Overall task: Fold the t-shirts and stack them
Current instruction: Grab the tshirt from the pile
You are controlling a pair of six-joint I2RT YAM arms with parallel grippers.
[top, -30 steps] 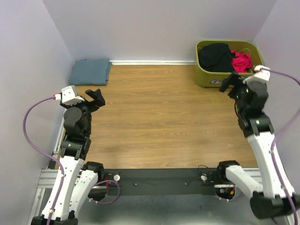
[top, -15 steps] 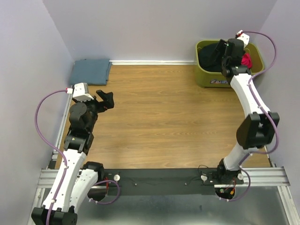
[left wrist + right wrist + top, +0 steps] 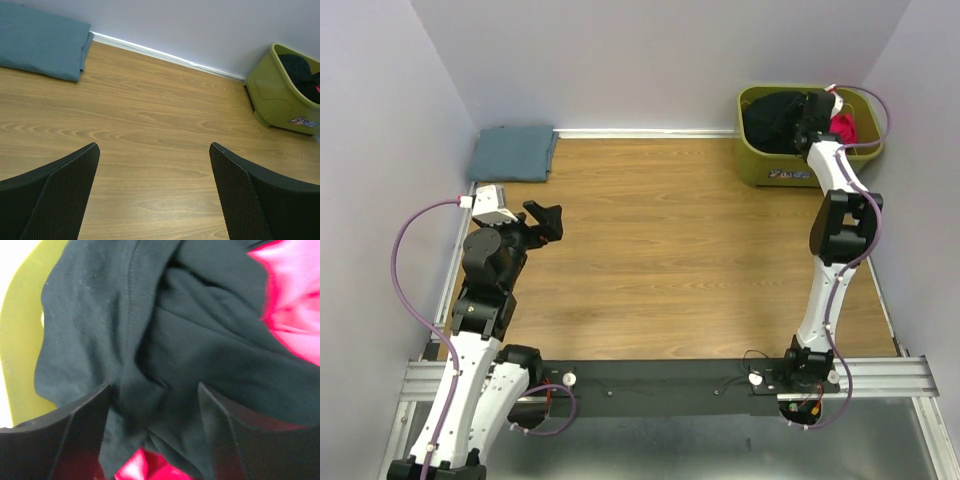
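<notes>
My left gripper (image 3: 545,218) hangs with its jaws spread wide and nothing between them, over the left side of the wood-grain tabletop (image 3: 660,260). In my left wrist view the two black mesh-textured fingers (image 3: 60,195) frame bare wood. Beyond them, the folded slate blue-grey cloth t-shirt (image 3: 42,42) lies flat in the far left corner against the wall.

My right arm reaches to the far right corner, where the olive-green plastic tub (image 3: 760,165) stands. My right gripper (image 3: 812,108) is down inside it, on the crumpled black cloth t-shirt (image 3: 775,115). Up close, the right gripper (image 3: 154,387) has its jaws apart. A bunched ridge of the black t-shirt (image 3: 150,330) rises in the gap, and one dark finger (image 3: 75,432) stands on either side of it. The jaws are not clamped on the cloth, and I cannot tell whether the pads touch it.

The bright pink-red cloth t-shirt (image 3: 295,305) lies in the same tub, beside and partly under the black one, on the tub's right side (image 3: 841,127).

A small sticker (image 3: 302,121) sits low on the tub's near wall. Its lettering is too small for me to read.
</notes>
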